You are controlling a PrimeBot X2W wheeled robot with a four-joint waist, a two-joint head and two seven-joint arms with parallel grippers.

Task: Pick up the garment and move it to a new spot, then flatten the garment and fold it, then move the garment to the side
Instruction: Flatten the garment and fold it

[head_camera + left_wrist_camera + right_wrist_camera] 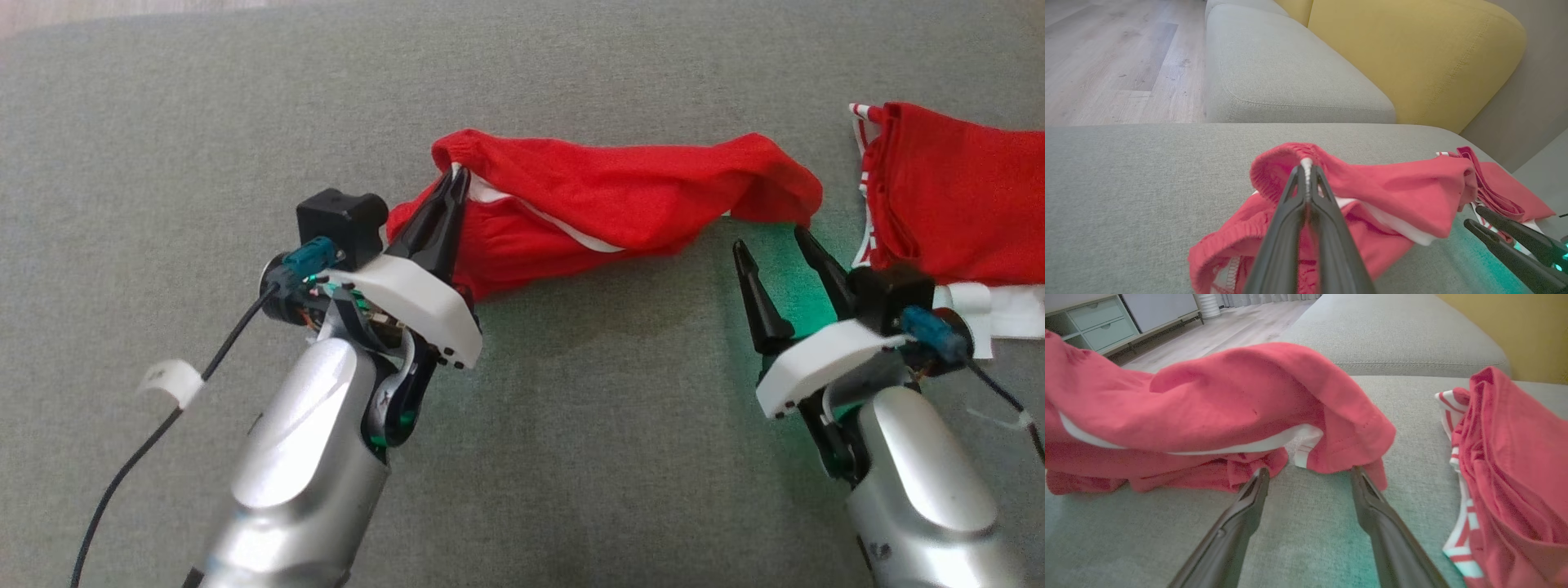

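A red garment [620, 200] with white trim lies bunched in a long roll across the grey cushion [522, 457]. My left gripper [459, 173] is shut on the garment's elastic waistband [1306, 161] at its left end, lifting that edge a little. My right gripper [771, 238] stands open just in front of the garment's right end [1347, 445], fingertips near the hanging hem, nothing between them. In the left wrist view the right gripper's fingers [1506, 241] show at the lower right.
A second red garment [955, 196] with red and white striped trim lies at the right edge of the cushion, close to my right wrist. A yellow back cushion [1412, 53] and another grey seat [1274, 69] lie beyond; wooden floor [1106, 61] lies past that seat.
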